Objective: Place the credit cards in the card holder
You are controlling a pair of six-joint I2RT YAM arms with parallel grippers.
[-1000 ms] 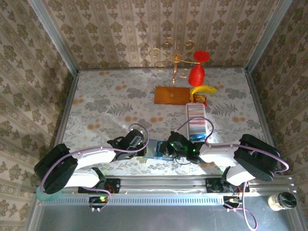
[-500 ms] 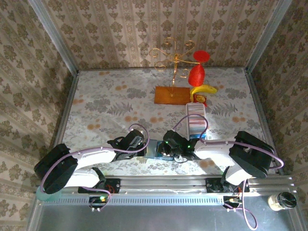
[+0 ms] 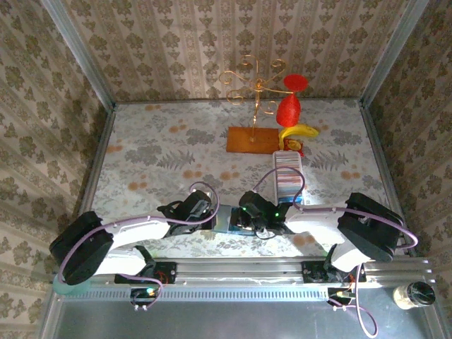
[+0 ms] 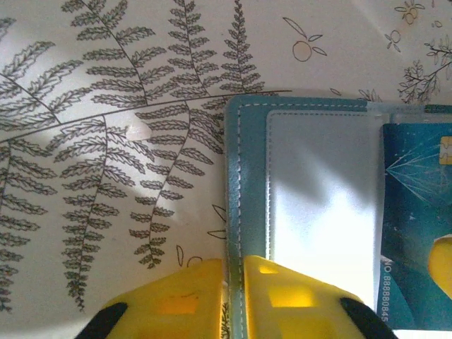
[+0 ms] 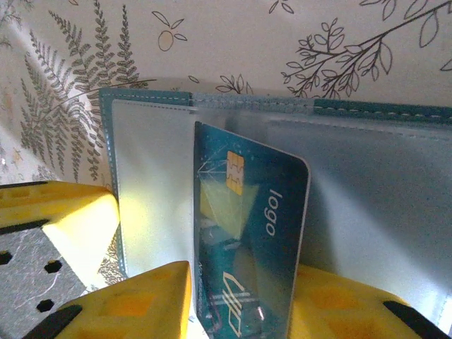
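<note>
The teal card holder (image 3: 227,219) lies open near the table's front edge between both grippers. My left gripper (image 4: 235,300) is slightly open at the stitched left edge of the card holder (image 4: 247,148), one yellow finger on each side of it. A dark teal credit card (image 5: 247,233) with a gold chip and the word "logo" stands tilted over the clear sleeve of the card holder (image 5: 145,99). My right gripper (image 5: 244,304) is part open around that card. The same credit card (image 4: 417,226) shows at the right of the left wrist view.
A long white tray (image 3: 288,176) with more cards stands behind the right gripper. Farther back are a gold wire stand on a wooden base (image 3: 253,138), a red goblet (image 3: 288,107) and a banana (image 3: 298,131). A jar (image 3: 414,294) sits off the table, front right.
The right gripper has turned and opened a little at the card. The left arm has stayed where it was.
</note>
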